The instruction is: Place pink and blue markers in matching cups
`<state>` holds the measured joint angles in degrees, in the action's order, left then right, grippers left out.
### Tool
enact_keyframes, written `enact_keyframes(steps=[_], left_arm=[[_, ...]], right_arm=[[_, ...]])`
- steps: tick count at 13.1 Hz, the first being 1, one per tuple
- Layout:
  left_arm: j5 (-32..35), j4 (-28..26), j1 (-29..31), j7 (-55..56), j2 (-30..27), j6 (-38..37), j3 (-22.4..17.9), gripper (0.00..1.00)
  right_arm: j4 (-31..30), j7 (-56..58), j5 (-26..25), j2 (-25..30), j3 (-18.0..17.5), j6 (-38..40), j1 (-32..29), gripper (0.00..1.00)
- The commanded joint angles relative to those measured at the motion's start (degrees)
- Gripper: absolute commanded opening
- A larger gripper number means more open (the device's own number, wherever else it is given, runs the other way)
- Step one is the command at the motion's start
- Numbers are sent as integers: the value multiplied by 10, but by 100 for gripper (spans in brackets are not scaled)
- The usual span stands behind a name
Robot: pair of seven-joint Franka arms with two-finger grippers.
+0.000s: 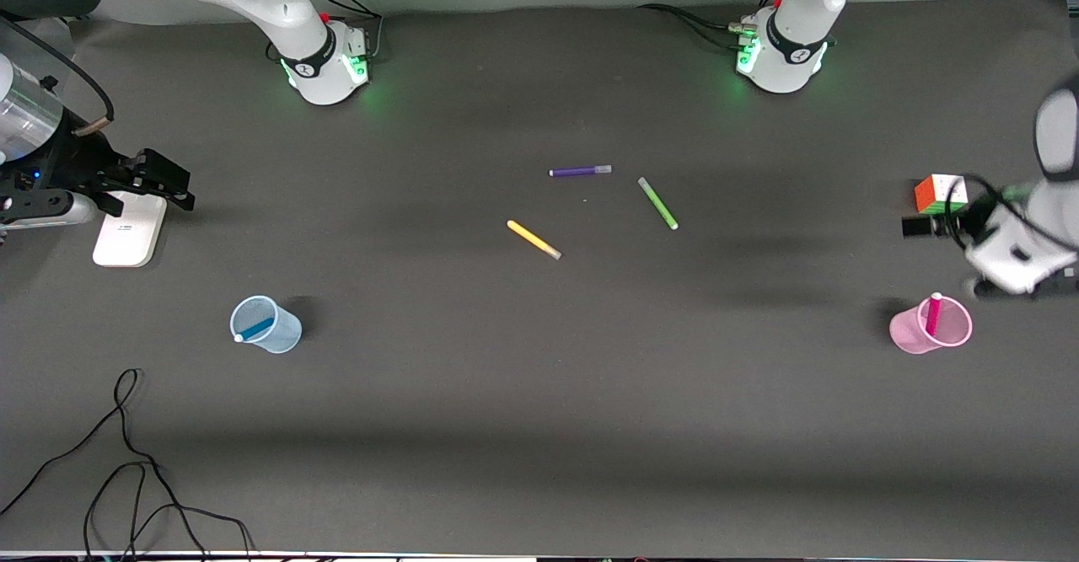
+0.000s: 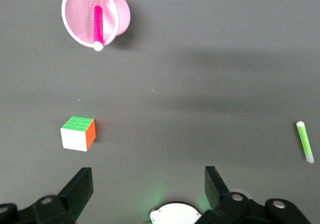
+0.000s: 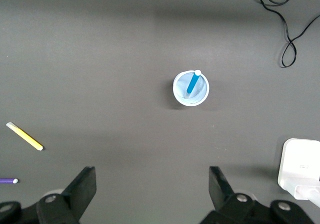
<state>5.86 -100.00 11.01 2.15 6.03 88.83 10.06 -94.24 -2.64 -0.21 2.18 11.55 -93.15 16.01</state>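
The pale blue cup [image 1: 285, 332] stands toward the right arm's end of the table with the blue marker [image 1: 255, 328] leaning inside it, pale end up; both show in the right wrist view [image 3: 178, 95], marker [image 3: 192, 84]. The light pink cup [image 1: 906, 332] stands toward the left arm's end with the pink marker [image 1: 933, 314] inside; both show in the left wrist view [image 2: 119, 15], marker [image 2: 98, 23]. My right gripper [image 1: 164, 184] is open and empty, over a white device. My left gripper [image 1: 917, 227] is open and empty, beside a colour cube.
A purple marker [image 1: 580, 171], a green marker [image 1: 657, 203] and a yellow marker [image 1: 534, 239] lie mid-table. A colour cube [image 1: 938, 194] sits near the pink cup. A white device [image 1: 131, 232] lies under the right gripper. A black cable [image 1: 126, 452] trails along the near edge.
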Motion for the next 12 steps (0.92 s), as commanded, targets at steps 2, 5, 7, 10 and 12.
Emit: enact_keyframes(steps=[2, 5, 7, 10, 12], left_arm=[[-12, -54, -39, 12, -114, 6, -4, 99], [-44, -54, -59, 14, -158, 1, -4, 99], [-57, -55, -60, 13, -170, 1, -5, 99], [-57, -56, -63, 8, -168, 1, -9, 99], [-56, -55, -128, 10, -166, -1, -70, 100]], right_arm=[[3, -19, 10, 2, -1, 9, -1, 100], [2, -19, 9, 2, 1, 9, -2, 100], [3, -19, 9, -1, 4, 7, -2, 100], [4, -18, 9, -2, 4, 6, -3, 100], [4, -18, 9, -4, 5, 3, -4, 100]])
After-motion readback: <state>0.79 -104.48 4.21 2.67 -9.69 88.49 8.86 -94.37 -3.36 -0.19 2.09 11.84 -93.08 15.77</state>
